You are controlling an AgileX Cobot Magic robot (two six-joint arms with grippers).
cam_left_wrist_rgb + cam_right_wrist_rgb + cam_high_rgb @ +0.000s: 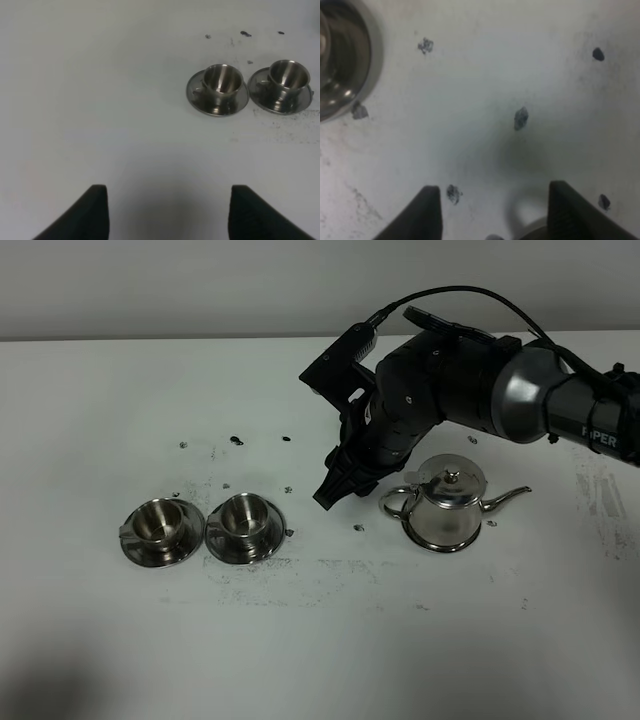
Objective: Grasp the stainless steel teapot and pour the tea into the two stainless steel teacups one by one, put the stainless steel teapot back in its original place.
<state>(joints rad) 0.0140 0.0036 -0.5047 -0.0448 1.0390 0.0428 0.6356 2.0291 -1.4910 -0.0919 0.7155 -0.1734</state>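
- Two small shiny steel teacups, the left teacup (pixel 160 519) and the right teacup (pixel 243 516), each stand upright on a round steel saucer (pixel 135 548). The saucers sit just beside each other. The insides of the cups show only bright steel reflections.
- The rounded shiny steel teapot (pixel 450 508) stands upright, well to the right of the cups. Its domed lid is on, so what it holds is hidden. The thin spout points away from the cups and the loop handle faces them. Its foot rests right on the table.
- The black right gripper (pixel 330 497) tilts down at the table between the right teacup and the teapot's handle. Its fingers are spread and grasp nothing.
- The left gripper (pixel 168 192) hangs released over the bare white table (pixel 320 660), with the cups well ahead of it.
- Dark specks (pixel 237 440) dot the table around the cups.
- White lettering (pixel 600 437) on the right arm reads "PIPER".
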